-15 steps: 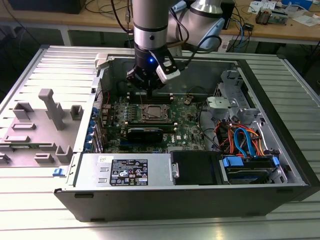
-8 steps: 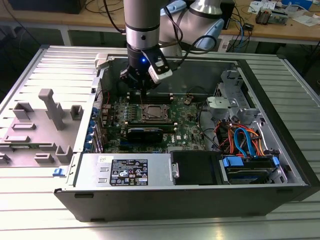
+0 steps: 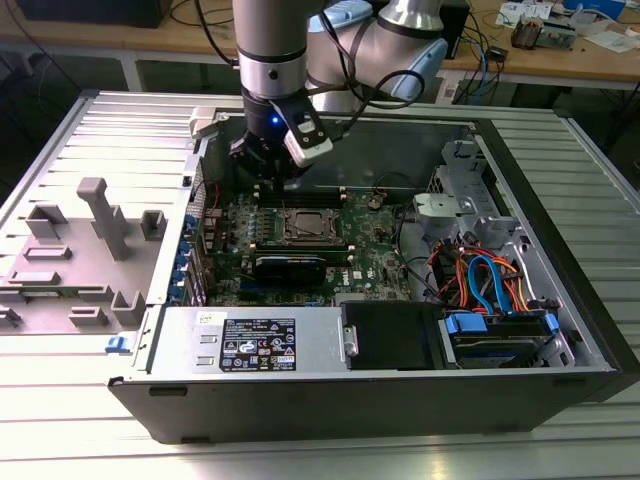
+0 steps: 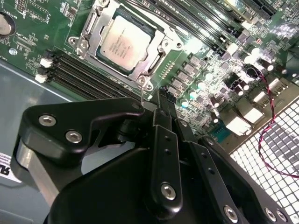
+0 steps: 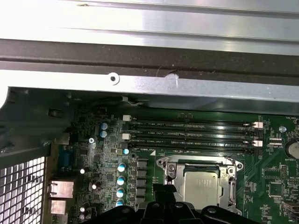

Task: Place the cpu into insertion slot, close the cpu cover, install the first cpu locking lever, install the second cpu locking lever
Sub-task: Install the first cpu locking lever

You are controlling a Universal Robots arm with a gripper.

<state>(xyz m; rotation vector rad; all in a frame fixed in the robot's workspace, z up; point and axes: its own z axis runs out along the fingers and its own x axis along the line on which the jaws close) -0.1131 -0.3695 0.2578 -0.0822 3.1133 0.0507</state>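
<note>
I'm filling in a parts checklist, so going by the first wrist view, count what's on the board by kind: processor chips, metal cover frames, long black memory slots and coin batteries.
chip: 1
cover frame: 1
memory slots: 4
coin battery: 1
Total: 7

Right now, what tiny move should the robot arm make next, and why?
Probably a small push of the thin locking lever down toward the board. The cpu already lies seated with the cpu cover shut over its edges. This lever stands up at the cover's corner, and in the second wrist view the gripper is right at its free end.
</note>
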